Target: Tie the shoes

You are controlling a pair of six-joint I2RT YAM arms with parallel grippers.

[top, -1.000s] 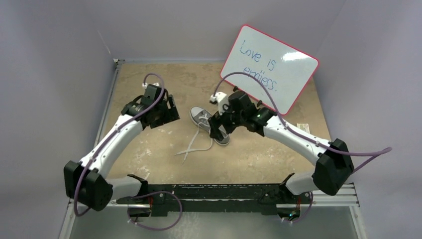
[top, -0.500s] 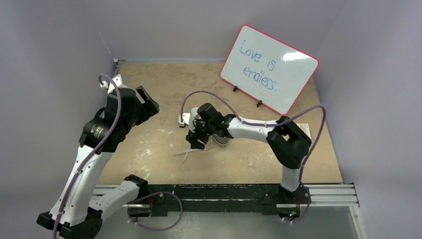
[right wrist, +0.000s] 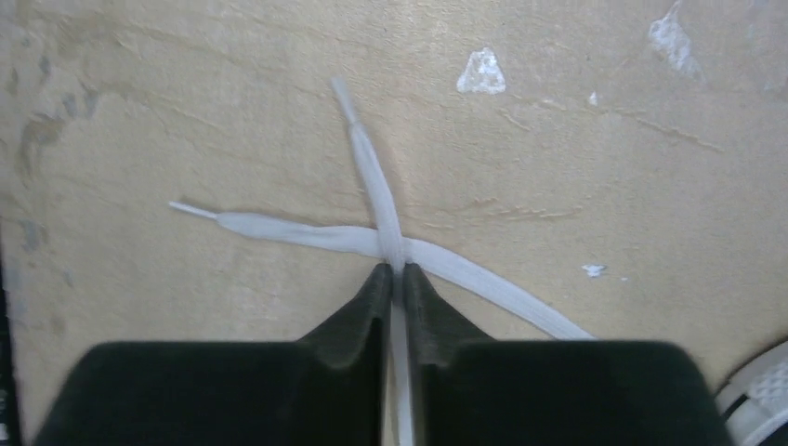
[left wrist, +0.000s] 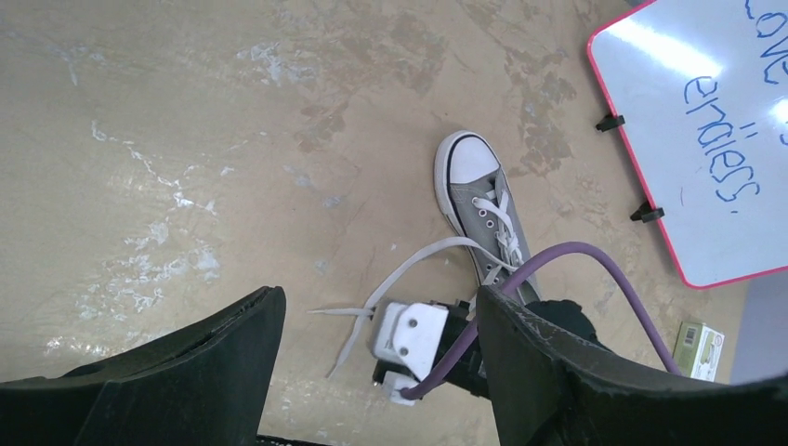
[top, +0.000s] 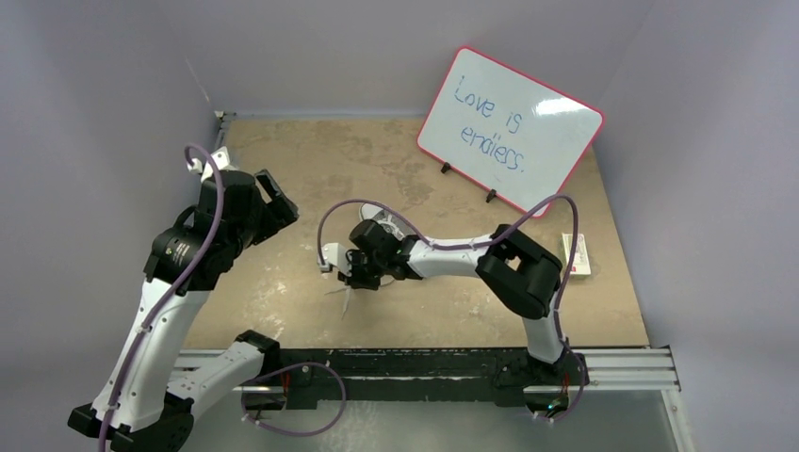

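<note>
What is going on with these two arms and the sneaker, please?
The right gripper is shut on one white lace, right where the two loose ends cross on the table beside the grey sneaker. The left gripper is open and held off to the side, holding nothing. The sneaker is not yet tied.

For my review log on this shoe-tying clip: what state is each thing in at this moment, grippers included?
sneaker: upright on its sole, not tied.
laces: untied, two loose ends lying crossed.
right gripper: jaws shut on one of the laces at the crossing.
left gripper: jaws wide open, holding nothing, raised off to the side.
whiteboard: propped up tilted, written on.
small box: lying flat.
</note>
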